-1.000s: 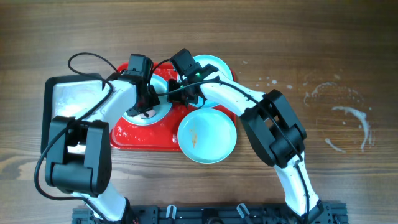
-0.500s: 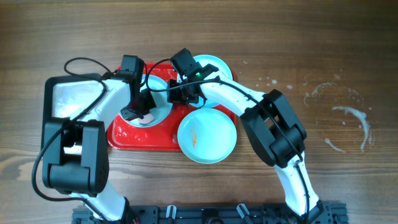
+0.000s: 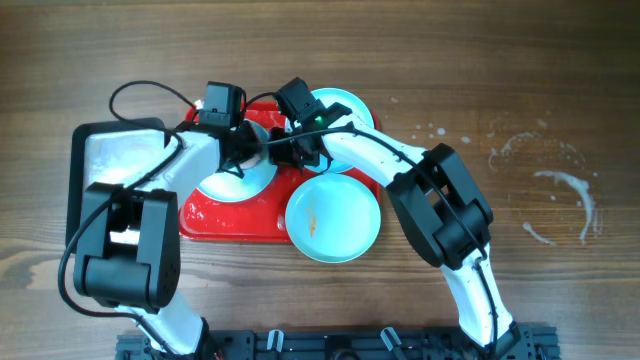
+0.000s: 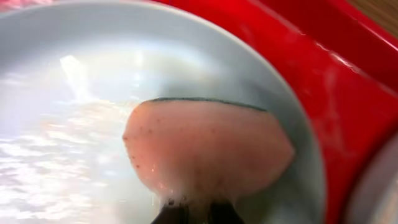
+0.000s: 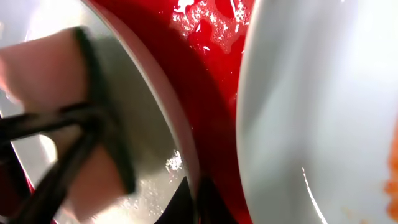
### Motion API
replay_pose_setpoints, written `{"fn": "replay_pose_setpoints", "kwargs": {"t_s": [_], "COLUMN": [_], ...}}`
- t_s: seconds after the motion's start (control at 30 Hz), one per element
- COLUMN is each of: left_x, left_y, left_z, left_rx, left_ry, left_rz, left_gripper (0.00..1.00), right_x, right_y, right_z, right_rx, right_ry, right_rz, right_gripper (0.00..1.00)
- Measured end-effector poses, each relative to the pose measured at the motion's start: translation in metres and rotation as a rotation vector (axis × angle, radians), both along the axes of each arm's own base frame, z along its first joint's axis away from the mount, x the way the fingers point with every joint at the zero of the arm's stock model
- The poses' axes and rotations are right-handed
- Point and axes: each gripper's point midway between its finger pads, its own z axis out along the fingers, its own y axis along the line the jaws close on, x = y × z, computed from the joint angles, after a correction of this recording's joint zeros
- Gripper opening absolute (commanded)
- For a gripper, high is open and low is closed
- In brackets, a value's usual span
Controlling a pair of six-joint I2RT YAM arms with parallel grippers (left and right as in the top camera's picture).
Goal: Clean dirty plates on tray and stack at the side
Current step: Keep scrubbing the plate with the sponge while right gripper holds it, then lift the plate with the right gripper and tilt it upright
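Overhead: red tray (image 3: 230,222) on the surface, a pink sponge (image 4: 208,149) in its left plate (image 3: 215,185).
Left gripper (image 4: 193,211) clamps the sponge against that plate; right gripper (image 5: 196,200) is closed, pinching the plate's rim; smeared plate (image 3: 333,220) overhangs the tray's near-right corner.

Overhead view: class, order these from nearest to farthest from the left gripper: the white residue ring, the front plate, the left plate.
1. left plate, directly under the left gripper
2. front plate, at the tray's near edge
3. white residue ring, far right on the table
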Motion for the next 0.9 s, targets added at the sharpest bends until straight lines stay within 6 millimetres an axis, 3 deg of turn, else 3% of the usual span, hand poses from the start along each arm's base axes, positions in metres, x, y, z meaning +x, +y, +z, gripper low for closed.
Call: {"fn": "replay_pose_setpoints", "kwargs": {"t_s": [0.17,0.23,0.4,0.57,0.73,0.83,0.9], "left_x": [-0.024,-0.043,-0.060,-0.071,-0.084,-0.081,-0.075], "left_y": [0.030,0.039,0.040,0.031,-0.001,-0.013,-0.016], "left_z": [-0.001,-0.001,-0.003,0.000,0.011,0.039,0.068], "left_rx": [0.154,0.201,0.194,0.122,-0.048,-0.113,-0.139], "left_ry": [0.104,0.179,0.253,0.322,0.395,0.385,0.336], "left_rz": [0.064,0.071,0.048,0.003,-0.133,-0.206,-0.238], "left_gripper": [0.04,0.04,0.04,0.04,0.04,0.04,0.04], "right_x": [0.000,-0.002,-0.002,-0.002,-0.006,-0.007,-0.007], "right_y": [0.001,0.002,0.003,0.003,-0.006,-0.008,-0.009], "right_z": [0.001,0.001,0.001,0.001,0.002,0.002,0.002], "right_rx": [0.007,0.009,0.012,0.012,-0.030,-0.042,-0.042], "right_ry": [-0.001,-0.001,-0.004,-0.010,-0.006,-0.009,-0.009], "right_rz": [0.007,0.015,0.025,0.039,0.034,0.030,0.030], "right_gripper": [0.04,0.04,0.04,0.04,0.04,0.04,0.04]}}
